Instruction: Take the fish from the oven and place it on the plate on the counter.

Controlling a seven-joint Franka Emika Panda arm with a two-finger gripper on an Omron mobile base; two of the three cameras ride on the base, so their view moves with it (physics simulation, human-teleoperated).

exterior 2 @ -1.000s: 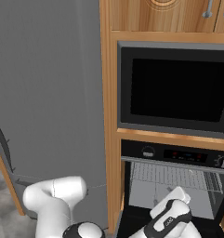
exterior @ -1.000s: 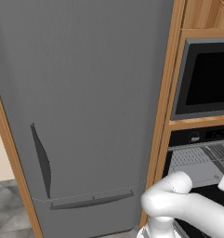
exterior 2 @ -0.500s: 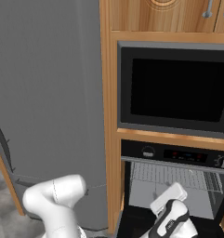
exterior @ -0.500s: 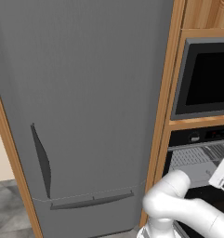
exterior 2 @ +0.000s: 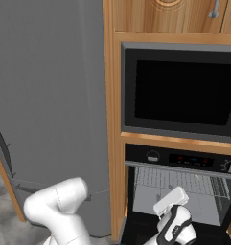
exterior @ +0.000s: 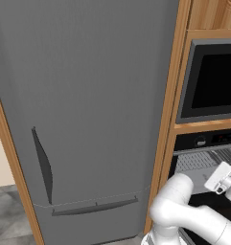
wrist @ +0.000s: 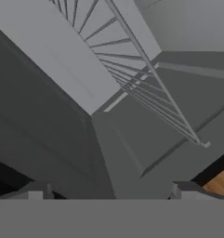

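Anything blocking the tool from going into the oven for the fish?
Nothing visible does: the oven is open and the open tool looks in past a wire rack into bare cavity. I can't make out the fish.

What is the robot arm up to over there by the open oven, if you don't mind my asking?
The white arm is reaching into the open oven, below the microwave and beside the tall grey fridge. Its gripper is open and empty, pointed at the wire rack inside the oven. The fish it is meant to fetch cannot be made out here, so nothing has been picked up yet.
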